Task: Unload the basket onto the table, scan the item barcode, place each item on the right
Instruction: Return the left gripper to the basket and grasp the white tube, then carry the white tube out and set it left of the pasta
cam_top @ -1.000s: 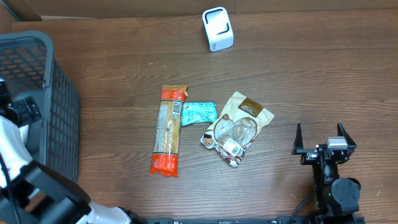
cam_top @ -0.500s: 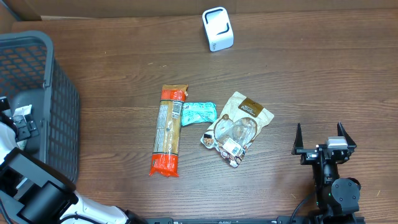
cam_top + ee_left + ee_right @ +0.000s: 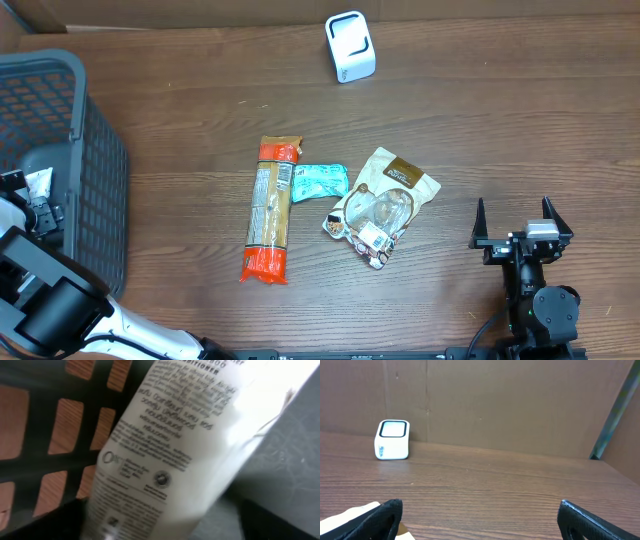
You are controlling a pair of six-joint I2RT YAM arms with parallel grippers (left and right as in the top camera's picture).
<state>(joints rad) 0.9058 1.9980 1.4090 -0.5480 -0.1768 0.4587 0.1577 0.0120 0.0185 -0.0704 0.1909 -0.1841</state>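
A white tube with printed text (image 3: pixel 165 450) lies inside the black mesh basket (image 3: pixel 95 170) at the table's left edge. My left gripper (image 3: pixel 165 527) is down in the basket, its dark fingers either side of the tube's lower part; a gap shows on the right side, so the jaws are open. From overhead the left gripper (image 3: pixel 32 200) shows beside a bit of white. The white scanner (image 3: pixel 350 46) stands at the back of the table, also in the right wrist view as the scanner (image 3: pixel 393 440). My right gripper (image 3: pixel 522 225) rests open and empty at the front right.
In the table's middle lie a long orange-ended pasta packet (image 3: pixel 272 208), a small teal packet (image 3: pixel 322 181) and a beige snack bag (image 3: pixel 382 207). A cardboard wall (image 3: pixel 495 400) closes the back.
My left arm has reached further down into the basket, onto the white tube, and its jaws have narrowed a little. The right arm has not moved.
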